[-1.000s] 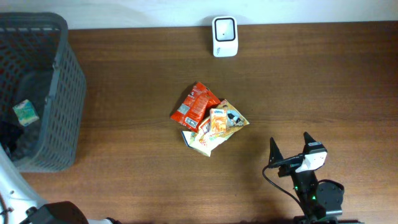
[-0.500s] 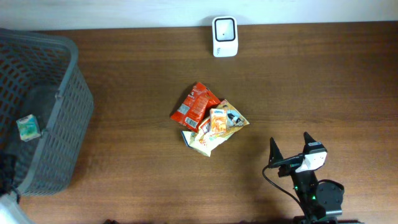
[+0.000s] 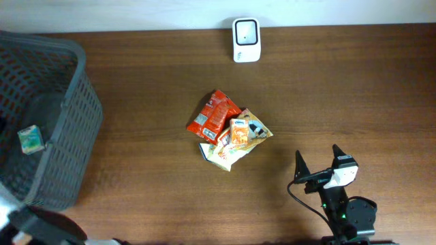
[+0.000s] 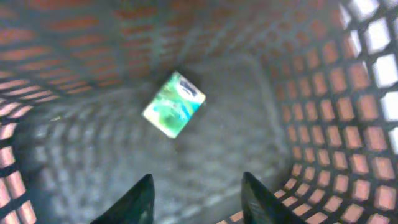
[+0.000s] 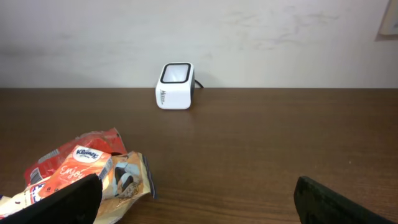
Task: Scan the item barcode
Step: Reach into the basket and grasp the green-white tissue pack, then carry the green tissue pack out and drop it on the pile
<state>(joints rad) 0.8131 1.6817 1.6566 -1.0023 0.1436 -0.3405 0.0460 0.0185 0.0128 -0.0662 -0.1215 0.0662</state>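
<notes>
Small green packet (image 4: 173,104) lies in dark grey plastic mesh basket (image 4: 348,93), likely scanned; left gripper (image 4: 196,183) above it, parted, empty; right gripper (image 5: 196,198) wide, empty; orange snack packet pile (image 3: 228,129) awaits scanning

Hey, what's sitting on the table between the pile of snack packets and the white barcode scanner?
Nothing: between the packet pile and the scanner there is only bare table, seen in the overhead and right wrist views.
</notes>
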